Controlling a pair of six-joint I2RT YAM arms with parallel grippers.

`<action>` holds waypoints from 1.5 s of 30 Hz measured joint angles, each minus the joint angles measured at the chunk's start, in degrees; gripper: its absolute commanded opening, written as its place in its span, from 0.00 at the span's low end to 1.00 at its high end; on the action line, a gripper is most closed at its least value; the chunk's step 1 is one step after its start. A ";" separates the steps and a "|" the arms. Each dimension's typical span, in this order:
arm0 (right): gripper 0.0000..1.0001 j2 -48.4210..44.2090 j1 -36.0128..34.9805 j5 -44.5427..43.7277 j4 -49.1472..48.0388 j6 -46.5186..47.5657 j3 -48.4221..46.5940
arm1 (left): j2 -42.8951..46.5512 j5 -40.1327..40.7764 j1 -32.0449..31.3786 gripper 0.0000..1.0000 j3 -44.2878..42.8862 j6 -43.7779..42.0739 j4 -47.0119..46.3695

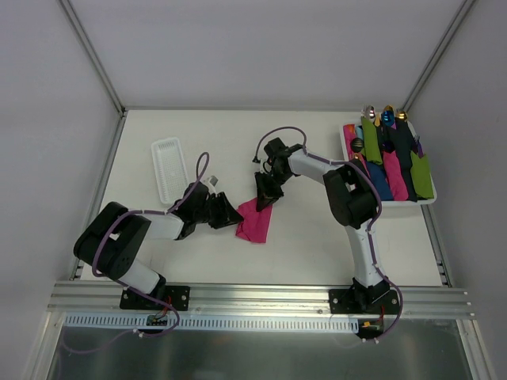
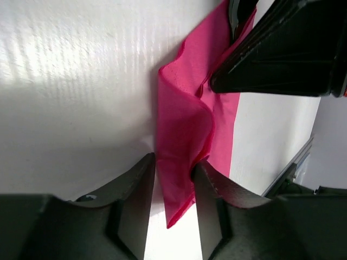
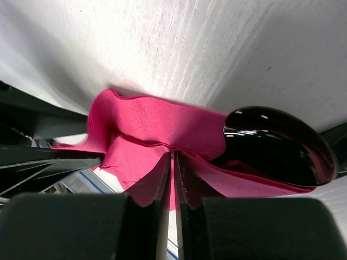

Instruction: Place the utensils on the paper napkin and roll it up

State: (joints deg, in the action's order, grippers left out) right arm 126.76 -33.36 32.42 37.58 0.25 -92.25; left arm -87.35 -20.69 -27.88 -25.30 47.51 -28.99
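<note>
"Two pincers on one napkin. Which of them has it?"

"The right gripper, I'd say. Its jaws are pressed together on a raised ridge of the paper napkin, with barely a slit between them. The left gripper stands with its jaws parted astride the napkin's other end. One finger touches the paper, the other sits at its edge, and bare table shows in the gap lower down."

"And the cutlery?"

"One black spoon shows, its bowl poking out of the pink fold just beside the right fingers. Any other piece is hidden in the paper or not there — I cannot tell. From above, the napkin lies bunched mid-table between the two arms, more a loose wad than a roll."

"So what could spoil it?"

"Several things. The paper is thin and clamped at one pinch only. A pull or lift from the right would likely tear it there, or open the fold and let the spoon slide out. With the left end unclamped, the bundle may spring loose. If the left jaws close as they stand, they may catch a single layer and drag it off. The two heads are also very near each other — a careless swing could knock them together."

"The white ridged tray?"

"Well apart, to the left. No danger there."
</note>
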 measured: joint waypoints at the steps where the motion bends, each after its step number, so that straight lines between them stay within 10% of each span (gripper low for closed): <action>1: 0.09 0.00 0.00 0.00 0.00 0.00 0.00 | 0.04 -0.22 0.59 0.40 0.42 0.31 -0.90; 14: 0.09 0.00 0.00 0.00 0.00 0.00 0.00 | 0.46 -0.87 5.11 0.41 1.55 1.07 -3.85; 26: 0.08 0.00 0.00 -0.04 0.02 0.00 0.00 | 0.37 -1.60 8.11 0.00 1.68 0.81 -3.19; 45: 0.07 0.00 0.00 -0.09 0.04 -0.02 0.00 | -0.70 -12.37 4.33 0.00 -2.40 0.46 -8.17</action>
State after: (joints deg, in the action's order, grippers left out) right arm 126.76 -33.36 32.34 37.63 0.23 -92.25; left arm -88.05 -33.06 -23.55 -27.70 47.97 -37.17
